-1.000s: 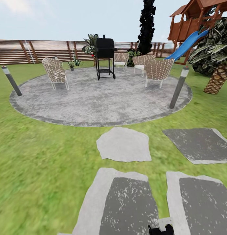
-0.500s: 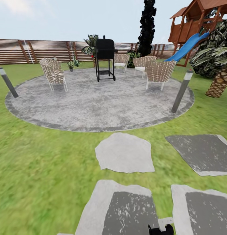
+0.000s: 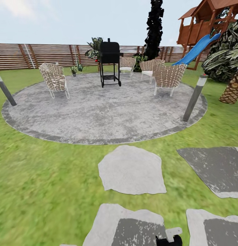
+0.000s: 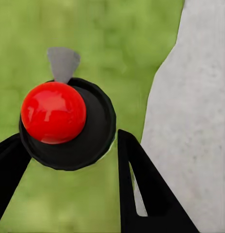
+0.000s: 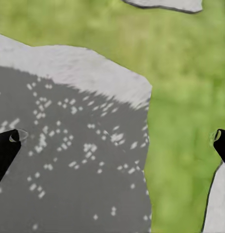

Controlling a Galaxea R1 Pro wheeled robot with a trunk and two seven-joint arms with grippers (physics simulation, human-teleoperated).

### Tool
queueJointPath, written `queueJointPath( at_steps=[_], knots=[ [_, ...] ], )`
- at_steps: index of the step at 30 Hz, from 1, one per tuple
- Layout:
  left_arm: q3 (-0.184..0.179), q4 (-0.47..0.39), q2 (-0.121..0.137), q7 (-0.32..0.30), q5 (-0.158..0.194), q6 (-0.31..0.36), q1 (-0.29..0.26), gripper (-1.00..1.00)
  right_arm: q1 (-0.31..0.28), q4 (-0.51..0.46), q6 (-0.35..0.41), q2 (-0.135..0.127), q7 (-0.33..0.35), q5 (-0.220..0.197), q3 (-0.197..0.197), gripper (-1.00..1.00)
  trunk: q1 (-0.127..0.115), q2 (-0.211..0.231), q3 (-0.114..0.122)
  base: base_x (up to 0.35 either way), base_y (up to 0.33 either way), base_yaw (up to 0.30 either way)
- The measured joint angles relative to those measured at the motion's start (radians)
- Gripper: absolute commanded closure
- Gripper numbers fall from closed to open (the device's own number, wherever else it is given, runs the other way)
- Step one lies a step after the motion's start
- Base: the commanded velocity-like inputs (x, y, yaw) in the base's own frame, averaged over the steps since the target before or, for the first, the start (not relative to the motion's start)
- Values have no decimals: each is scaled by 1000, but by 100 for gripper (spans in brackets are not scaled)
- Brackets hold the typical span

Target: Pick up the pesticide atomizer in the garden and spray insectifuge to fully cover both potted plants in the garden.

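Note:
In the left wrist view my left gripper [image 4: 69, 143] is shut on the pesticide atomizer [image 4: 53, 111], a black round body with a glossy red ball top and a grey nozzle, held above the lawn. My right gripper [image 5: 117, 137] is open, with a grey stepping slab [image 5: 69, 145] below it and nothing between its fingers. Far off by the brown fence, a small potted plant [image 3: 74, 69] stands on the grass behind the round patio [image 3: 98, 112]. A second spiky green plant [image 3: 80, 65] stands next to it.
On the patio stand a black grill [image 3: 109, 59], several wicker chairs [image 3: 54, 79] and short bollard lights [image 3: 195, 97]. A palm [image 3: 232, 89] and a playhouse with a blue slide [image 3: 197, 48] are at the right. Grey slabs [image 3: 131, 169] lie in the lawn ahead.
The whole view has moved forward: patio, chairs and slabs sit lower and nearer in the picture. The things themselves have not moved.

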Motion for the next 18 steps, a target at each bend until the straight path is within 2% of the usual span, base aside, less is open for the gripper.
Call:
queueJointPath(
  at_steps=[18],
  knots=[
    [1, 0, 0, 0, 0, 0, 0, 100, 0, 0, 0, 0, 0, 0, 0, -100, 0, 0, 0, 339, 0, 0]
  ],
)
